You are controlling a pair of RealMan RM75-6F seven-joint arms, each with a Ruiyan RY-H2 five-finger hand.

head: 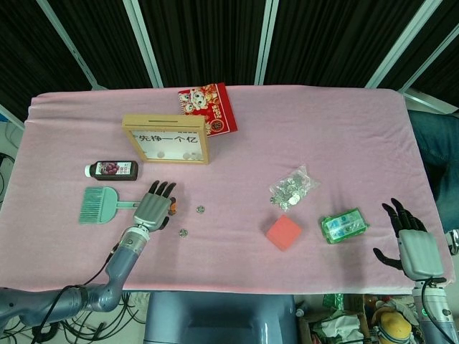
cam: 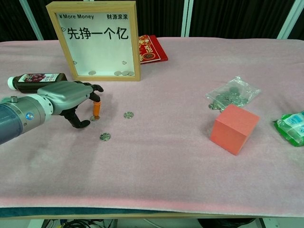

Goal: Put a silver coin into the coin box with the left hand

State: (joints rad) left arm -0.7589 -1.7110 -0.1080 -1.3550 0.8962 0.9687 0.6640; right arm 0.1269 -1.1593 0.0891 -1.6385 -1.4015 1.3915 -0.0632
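Pink-clothed table (head: 344, 129) — black slatted wall (head: 201, 43) behind.

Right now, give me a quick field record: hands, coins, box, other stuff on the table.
left hand: low over the cloth, orange fingertip down at a coin; no coin lifted
right hand: above the table near its right edge, fingers spread, holding nothing
loose coins: two more on the cloth, right of the left hand
coin box: upright wooden frame behind the left hand, a few coins at its bottom
coin bag: clear, right side
others: bottle, green brush, orange block, green packet, red booklet
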